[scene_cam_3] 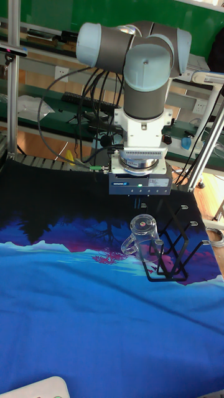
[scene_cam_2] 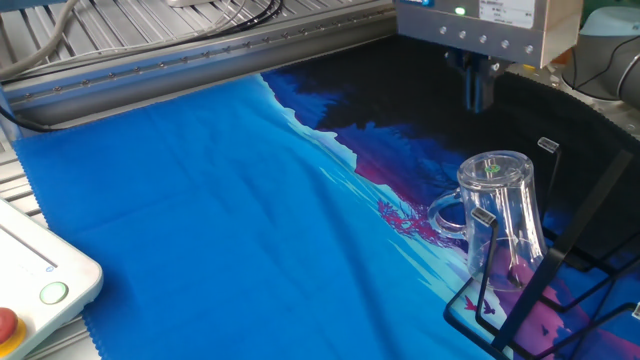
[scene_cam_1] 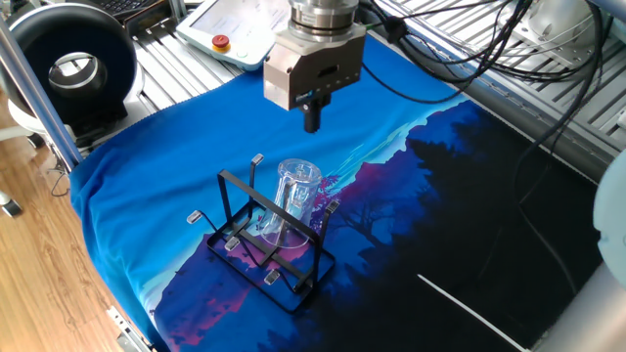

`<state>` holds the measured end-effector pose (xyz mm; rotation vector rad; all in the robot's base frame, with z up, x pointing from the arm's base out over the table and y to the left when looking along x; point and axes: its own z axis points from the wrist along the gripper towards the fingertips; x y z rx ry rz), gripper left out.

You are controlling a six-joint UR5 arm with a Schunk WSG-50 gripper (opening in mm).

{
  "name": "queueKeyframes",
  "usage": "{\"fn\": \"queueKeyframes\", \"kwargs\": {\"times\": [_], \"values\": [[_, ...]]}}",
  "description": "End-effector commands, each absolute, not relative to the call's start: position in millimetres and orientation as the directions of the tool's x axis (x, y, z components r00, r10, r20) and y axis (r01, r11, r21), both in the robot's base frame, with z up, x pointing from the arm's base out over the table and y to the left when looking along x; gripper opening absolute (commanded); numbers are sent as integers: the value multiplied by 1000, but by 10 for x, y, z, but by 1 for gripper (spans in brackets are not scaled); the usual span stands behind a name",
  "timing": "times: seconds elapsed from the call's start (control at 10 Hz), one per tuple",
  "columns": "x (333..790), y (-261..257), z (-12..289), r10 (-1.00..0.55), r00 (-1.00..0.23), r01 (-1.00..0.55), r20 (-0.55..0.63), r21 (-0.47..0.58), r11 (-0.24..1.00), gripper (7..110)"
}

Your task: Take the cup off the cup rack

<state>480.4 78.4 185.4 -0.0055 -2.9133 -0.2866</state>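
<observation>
The cup [scene_cam_1: 295, 198] is a clear glass mug standing upside down on a peg of the cup rack [scene_cam_1: 266, 256], its handle [scene_cam_2: 446, 218] pointing sideways. The cup [scene_cam_2: 498, 212] has its thick base on top. The black wire cup rack [scene_cam_2: 566, 268] stands on the blue printed cloth. My gripper [scene_cam_1: 312, 121] hangs above and behind the cup, apart from it, its two fingers pressed together with nothing between them. From the other side the gripper [scene_cam_2: 478, 96] sits higher than the cup's base. In the tall view the cup [scene_cam_3: 142, 232] stands just below the gripper body, beside the rack [scene_cam_3: 176, 250].
A white teach pendant [scene_cam_1: 233, 25] with a red button lies at the table's back. A black round device [scene_cam_1: 72, 65] stands at the left beside a metal post. Cables [scene_cam_1: 489, 44] trail over the aluminium table frame. A white line [scene_cam_1: 479, 311] crosses the dark cloth.
</observation>
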Motion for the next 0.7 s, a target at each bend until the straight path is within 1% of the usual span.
{"fn": "queueKeyframes", "kwargs": {"times": [0.0, 0.1, 0.2, 0.3, 0.4, 0.5, 0.6], "values": [[4789, 742, 1866, 31, -974, 70, 226, 165, 984, 7], [4831, 721, 1853, 48, -976, 82, 212, 155, 985, 7], [4797, 672, 1853, 34, -975, 65, 222, 138, 988, 7], [4781, 679, 1857, -4, -975, 30, 223, 149, 988, 7], [4806, 775, 1869, -60, -977, -18, 203, 199, 980, 7], [5090, 965, 1869, -29, -995, -3, 93, 268, 963, 7], [5132, 938, 1779, -24, -992, 9, 124, 265, 964, 7]]}}
